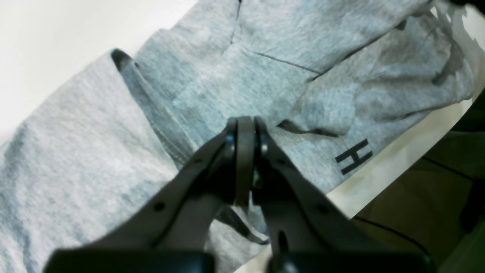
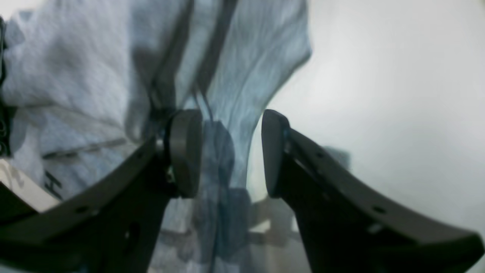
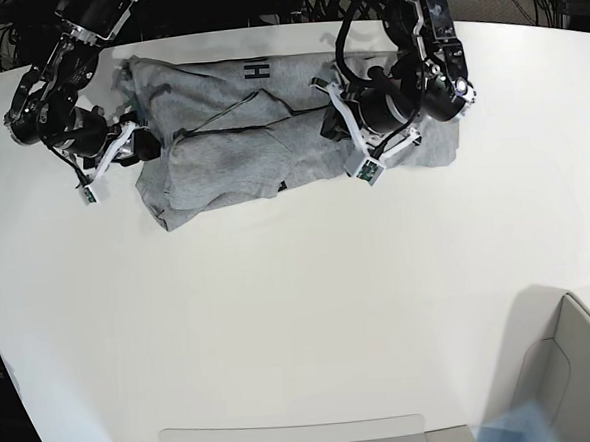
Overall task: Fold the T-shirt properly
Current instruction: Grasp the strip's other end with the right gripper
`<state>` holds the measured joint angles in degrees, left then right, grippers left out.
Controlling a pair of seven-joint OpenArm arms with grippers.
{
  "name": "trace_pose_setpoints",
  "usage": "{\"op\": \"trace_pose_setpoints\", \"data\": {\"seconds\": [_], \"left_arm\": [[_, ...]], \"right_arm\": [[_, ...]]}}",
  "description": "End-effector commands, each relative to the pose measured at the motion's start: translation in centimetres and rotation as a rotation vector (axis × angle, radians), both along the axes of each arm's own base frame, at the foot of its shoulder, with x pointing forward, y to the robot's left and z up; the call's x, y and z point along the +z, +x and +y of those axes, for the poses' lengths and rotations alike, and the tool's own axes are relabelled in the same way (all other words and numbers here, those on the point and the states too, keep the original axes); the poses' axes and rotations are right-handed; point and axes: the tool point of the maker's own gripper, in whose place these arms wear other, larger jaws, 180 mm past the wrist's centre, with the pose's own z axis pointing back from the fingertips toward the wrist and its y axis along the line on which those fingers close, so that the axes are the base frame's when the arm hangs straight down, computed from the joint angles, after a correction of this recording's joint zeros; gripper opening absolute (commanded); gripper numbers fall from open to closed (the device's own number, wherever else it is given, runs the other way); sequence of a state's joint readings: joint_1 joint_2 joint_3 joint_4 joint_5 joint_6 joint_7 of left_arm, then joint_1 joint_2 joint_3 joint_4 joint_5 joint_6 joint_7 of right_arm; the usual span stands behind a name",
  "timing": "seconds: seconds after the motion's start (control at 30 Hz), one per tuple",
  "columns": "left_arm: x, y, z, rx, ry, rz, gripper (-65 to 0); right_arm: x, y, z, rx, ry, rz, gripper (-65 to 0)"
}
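Black "H" on the T-shirt (image 1: 288, 57), blurred only from right wrist.

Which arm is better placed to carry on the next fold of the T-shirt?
Probably the left. The left gripper is shut over the middle of the T-shirt, though a pinch isn't clear. The right gripper stands open at the shirt's end edge, with cloth below its fingers.

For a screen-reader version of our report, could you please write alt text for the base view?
A crumpled grey T-shirt lies across the far side of a white table, with a robot arm at each end. The right gripper hovers at one edge with its fingers apart, while the left gripper sits over the shirt's other half.
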<state>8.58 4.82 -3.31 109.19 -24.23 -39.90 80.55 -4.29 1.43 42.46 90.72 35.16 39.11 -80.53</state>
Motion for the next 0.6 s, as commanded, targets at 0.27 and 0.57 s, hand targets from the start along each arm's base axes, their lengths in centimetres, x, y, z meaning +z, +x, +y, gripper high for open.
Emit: {"op": "trace_pose_setpoints", "data": {"seconds": [0.27,0.57], "left_arm": [[0.5,0.0,-0.4,-0.003,-0.023,-0.017,-65.0],[0.5,-0.1,-0.4,-0.003,-0.023,-0.016,-65.0]], "right_arm": [[-2.5,-3.1,0.1,0.007,0.040,0.089,-38.9],[-5.8,-4.3,3.6,0.082,0.141,0.216,-38.9]]}}
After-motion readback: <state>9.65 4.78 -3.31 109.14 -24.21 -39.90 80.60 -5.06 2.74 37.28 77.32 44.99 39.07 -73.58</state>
